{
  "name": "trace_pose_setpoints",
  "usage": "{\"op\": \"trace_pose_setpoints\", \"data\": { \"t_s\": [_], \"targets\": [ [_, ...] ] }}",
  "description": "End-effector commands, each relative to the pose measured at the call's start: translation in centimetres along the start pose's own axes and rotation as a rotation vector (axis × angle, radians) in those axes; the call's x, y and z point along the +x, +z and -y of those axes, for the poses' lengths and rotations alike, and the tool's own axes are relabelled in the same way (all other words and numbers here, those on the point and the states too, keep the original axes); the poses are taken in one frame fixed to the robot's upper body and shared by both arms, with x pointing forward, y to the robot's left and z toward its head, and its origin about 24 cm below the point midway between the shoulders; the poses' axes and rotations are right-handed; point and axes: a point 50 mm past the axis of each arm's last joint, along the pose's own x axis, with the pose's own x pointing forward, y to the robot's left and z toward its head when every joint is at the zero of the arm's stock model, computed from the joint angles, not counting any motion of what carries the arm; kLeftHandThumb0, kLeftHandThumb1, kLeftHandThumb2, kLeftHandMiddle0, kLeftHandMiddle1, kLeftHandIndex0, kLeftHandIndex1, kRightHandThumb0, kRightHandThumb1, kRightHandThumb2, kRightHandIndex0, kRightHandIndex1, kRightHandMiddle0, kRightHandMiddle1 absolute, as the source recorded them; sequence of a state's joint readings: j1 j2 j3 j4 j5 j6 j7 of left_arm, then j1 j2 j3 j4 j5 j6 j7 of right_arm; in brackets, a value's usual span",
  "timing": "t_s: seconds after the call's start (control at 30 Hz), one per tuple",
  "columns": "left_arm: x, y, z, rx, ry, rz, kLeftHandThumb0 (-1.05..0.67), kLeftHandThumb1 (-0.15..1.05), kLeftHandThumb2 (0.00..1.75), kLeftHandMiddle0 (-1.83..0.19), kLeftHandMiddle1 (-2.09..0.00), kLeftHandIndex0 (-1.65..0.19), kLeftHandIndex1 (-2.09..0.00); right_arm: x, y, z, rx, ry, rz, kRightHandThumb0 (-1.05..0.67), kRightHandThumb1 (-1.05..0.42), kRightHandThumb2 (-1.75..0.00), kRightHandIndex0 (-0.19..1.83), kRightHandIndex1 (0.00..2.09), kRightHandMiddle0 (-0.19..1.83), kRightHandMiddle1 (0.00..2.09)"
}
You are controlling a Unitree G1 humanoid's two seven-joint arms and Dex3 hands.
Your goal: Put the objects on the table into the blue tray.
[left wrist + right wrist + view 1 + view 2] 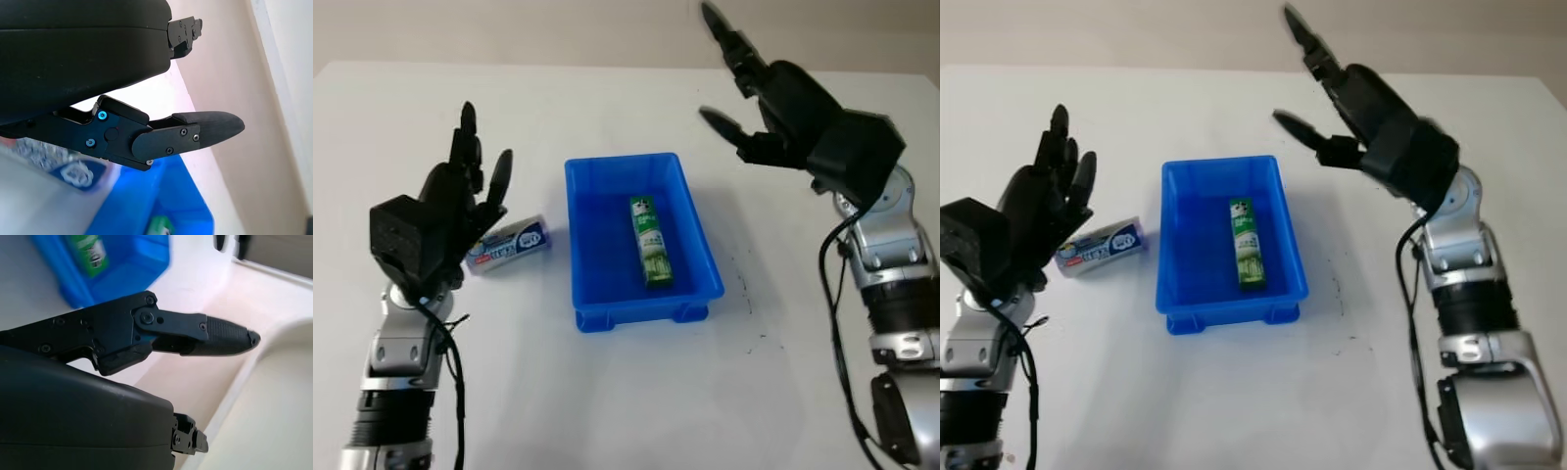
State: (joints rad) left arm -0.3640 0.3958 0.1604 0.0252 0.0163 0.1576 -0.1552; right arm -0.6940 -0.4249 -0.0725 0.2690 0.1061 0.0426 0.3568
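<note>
Bench (607, 392): white, carries all.
Tray (693, 227): blue, centre of bench; green box (650, 241) already inside, lying lengthwise. One item done.
Right hand (759, 98): raised beyond tray's far right corner, open, holds nothing.
Left hand (460, 201): left of tray, open, empty, just over white pack (514, 241).
White pack: on bench beside tray's left wall, not yet in. Judged half done.
Labels: blue-red print on pack, green-white on box; none readable.

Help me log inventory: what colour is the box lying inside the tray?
Green with white markings; the box shows best in the left eye view.
</note>
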Motion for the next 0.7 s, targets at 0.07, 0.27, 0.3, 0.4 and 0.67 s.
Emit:
{"op": "trace_pose_setpoints", "data": {
  "t_s": [0.07, 0.27, 0.3, 0.4, 0.67],
  "targets": [
    [0.4, 2.1, -1.2, 0.120, -0.017, 0.015, -0.79, 1.05, 0.56, 0.18, -0.04, 0.17, -0.04, -0.9, -0.8, -0.2, 0.120, -0.043, -0.041, -0.81, -1.05, -0.64, -0.19, 0.00, -0.19, 0.00],
    [0.4, 2.8, -2.1, 0.230, -0.032, 0.005, -0.92, 1.05, 0.46, 0.18, -0.05, 0.17, -0.04, -2.0, -2.0, -0.9, 0.218, -0.079, -0.105, -0.80, -1.05, -0.72, -0.19, 0.00, -0.19, 0.00],
    [0.5, 3.0, -2.3, 0.253, -0.037, 0.001, -0.93, 1.05, 0.43, 0.18, -0.05, 0.18, -0.04, -2.1, -2.2, -1.0, 0.223, -0.077, -0.115, -0.79, -1.05, -0.72, -0.19, 0.00, -0.19, 0.00],
    [0.5, 3.3, -2.6, 0.273, -0.059, -0.022, -0.92, 1.05, 0.37, 0.18, -0.05, 0.19, -0.04, -2.7, -2.7, -1.5, 0.243, -0.075, -0.151, -0.79, -1.05, -0.73, -0.19, 0.00, -0.19, 0.00],
    [0.1, 3.8, -2.6, 0.470, -0.144, -0.090, -0.91, 1.02, 0.13, -0.01, -0.09, 0.10, -0.07, -3.2, -3.0, -1.3, 0.241, -0.117, -0.172, -0.77, -1.05, -0.75, -0.19, 0.00, -0.19, 0.00]
  ]
}}
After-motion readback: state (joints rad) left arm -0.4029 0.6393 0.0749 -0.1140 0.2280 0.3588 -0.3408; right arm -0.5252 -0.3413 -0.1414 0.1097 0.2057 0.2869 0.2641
